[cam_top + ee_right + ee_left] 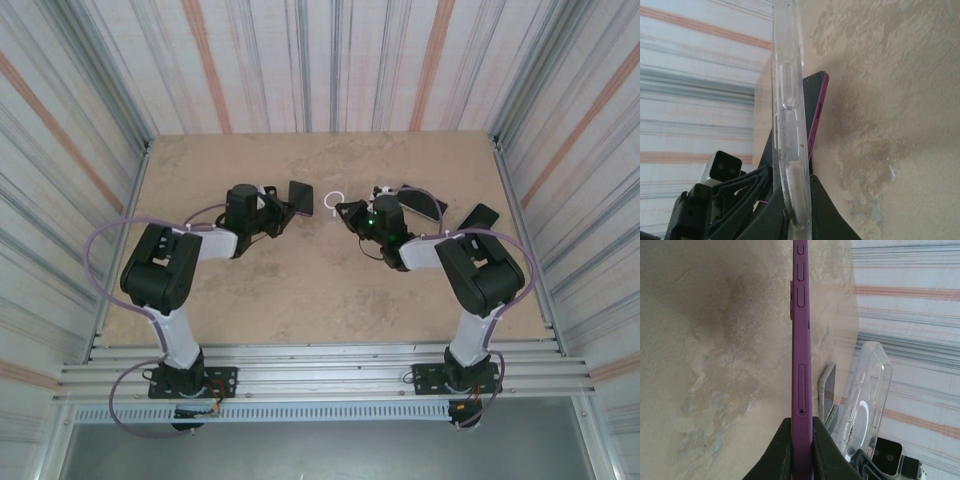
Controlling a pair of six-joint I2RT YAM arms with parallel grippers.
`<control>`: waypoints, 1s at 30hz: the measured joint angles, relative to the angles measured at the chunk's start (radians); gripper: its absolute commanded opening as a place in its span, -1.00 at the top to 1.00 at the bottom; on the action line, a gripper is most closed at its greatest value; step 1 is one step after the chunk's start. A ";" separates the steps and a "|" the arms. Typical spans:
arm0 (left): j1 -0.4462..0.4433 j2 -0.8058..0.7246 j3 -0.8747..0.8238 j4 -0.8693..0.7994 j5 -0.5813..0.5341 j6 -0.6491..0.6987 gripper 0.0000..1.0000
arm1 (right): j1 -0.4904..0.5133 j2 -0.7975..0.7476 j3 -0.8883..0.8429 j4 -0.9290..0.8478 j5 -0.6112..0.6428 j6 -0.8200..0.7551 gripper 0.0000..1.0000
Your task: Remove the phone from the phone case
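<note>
**Phone and case separated, one held per gripper**
The purple slab phone (801,340) is gripped edge-on between the closed fingers of the left gripper (801,445) and runs up the centre of the left wrist frame. The clear plastic phone case (787,125), with no phone in it, is clamped edge-on by the right gripper (795,210). In the top view, both items are held near each other but apart, just above frame centre, over the beige table (300,290).

Left arm (160,275) and right arm (480,270): black shells, white lower links (178,338), looping lilac cables (95,250), bolted black base plates (190,382), green LED (372,222) on right wrist, black wedge fingers (777,455) on left gripper (801,422) and right gripper (792,172).
</note>
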 measured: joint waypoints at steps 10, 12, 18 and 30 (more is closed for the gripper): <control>0.000 0.092 0.004 0.084 -0.007 -0.001 0.90 | 0.000 0.102 0.055 -0.010 -0.005 0.031 1.00; 0.000 0.098 0.004 0.099 -0.012 -0.001 0.85 | 0.000 0.118 0.060 -0.010 -0.006 0.039 1.00; 0.010 0.124 0.004 0.138 -0.019 -0.012 0.60 | 0.000 0.147 0.067 -0.010 -0.006 0.049 1.00; 0.013 0.136 0.003 0.148 -0.013 -0.027 -0.11 | -0.002 0.171 0.102 -0.015 -0.009 0.049 1.00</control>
